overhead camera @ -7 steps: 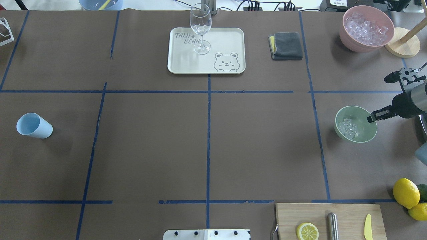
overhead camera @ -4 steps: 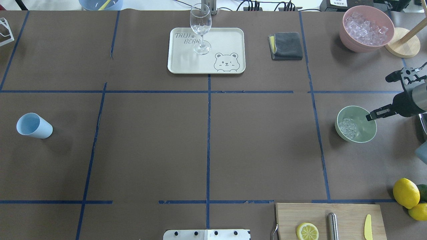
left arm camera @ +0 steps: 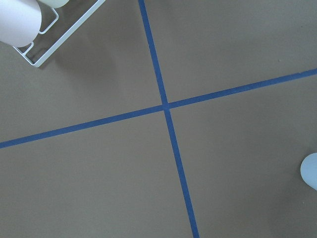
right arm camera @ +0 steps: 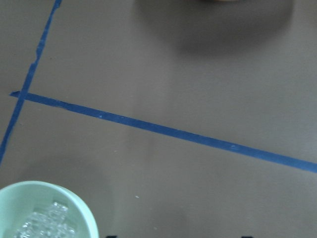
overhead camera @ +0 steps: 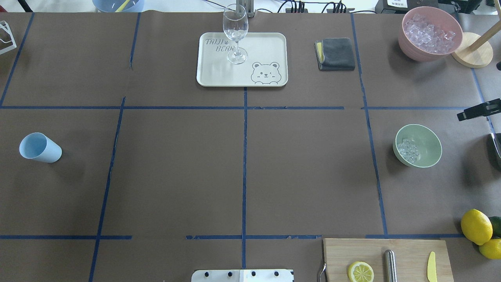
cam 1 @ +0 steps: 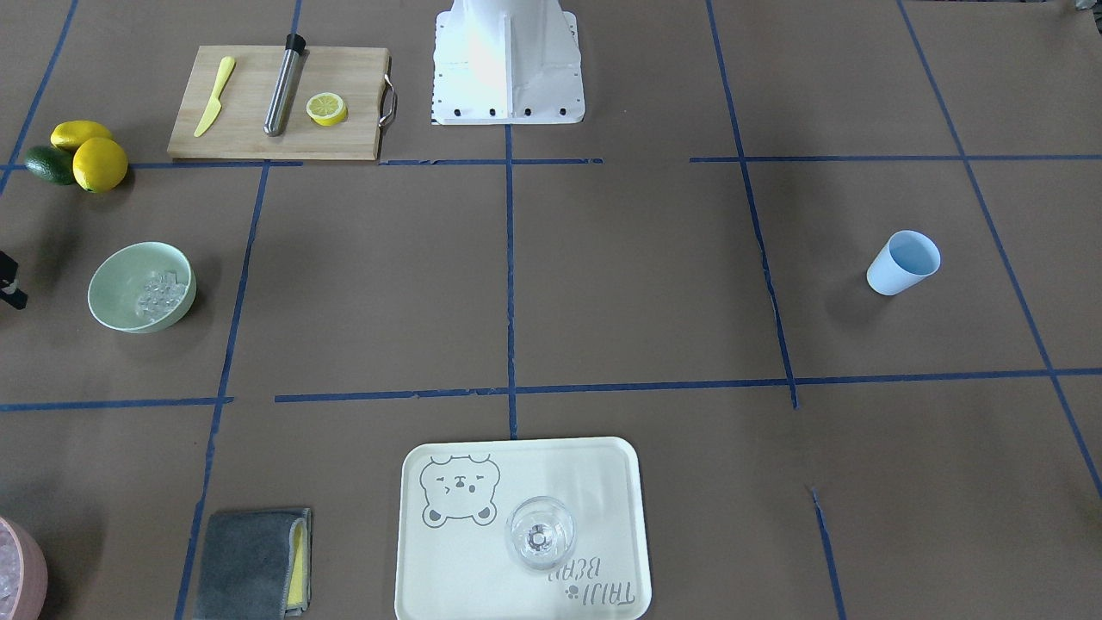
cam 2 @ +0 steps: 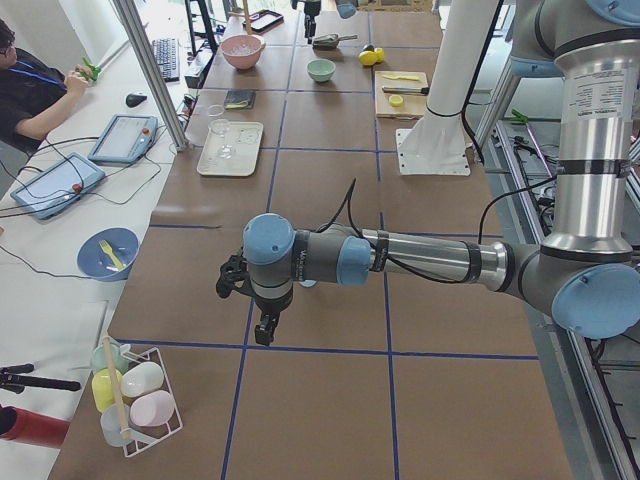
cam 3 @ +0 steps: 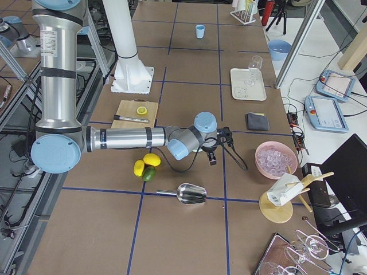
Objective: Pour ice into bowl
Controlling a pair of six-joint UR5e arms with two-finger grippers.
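The pale mint-green bowl [overhead camera: 428,143] stands upright at the table's right side with a small heap of clear ice [overhead camera: 408,150] in it. The bowl also shows in the front-facing view [cam 1: 119,284] with its ice [cam 1: 161,293], and in the right wrist view [right arm camera: 79,206]. My right gripper [overhead camera: 480,92] is at the view's right edge, apart from the bowl, jaws wide apart and empty. My left gripper [cam 2: 262,322] hangs over the table's left part, seen only from the side; I cannot tell if it is open or shut.
A pink bowl of ice [overhead camera: 429,35] and a wooden stand [overhead camera: 471,55] are at the back right. A metal scoop [cam 3: 192,193] lies on the table near the lemons [overhead camera: 476,226]. There are also a cutting board [overhead camera: 385,260], a grey cloth [overhead camera: 335,53], a tray with a glass [overhead camera: 235,33] and a light blue cup [overhead camera: 39,147].
My right gripper has drawn back from the bowl's rim toward the right edge of the view. The bowl still rests level with the ice in it.
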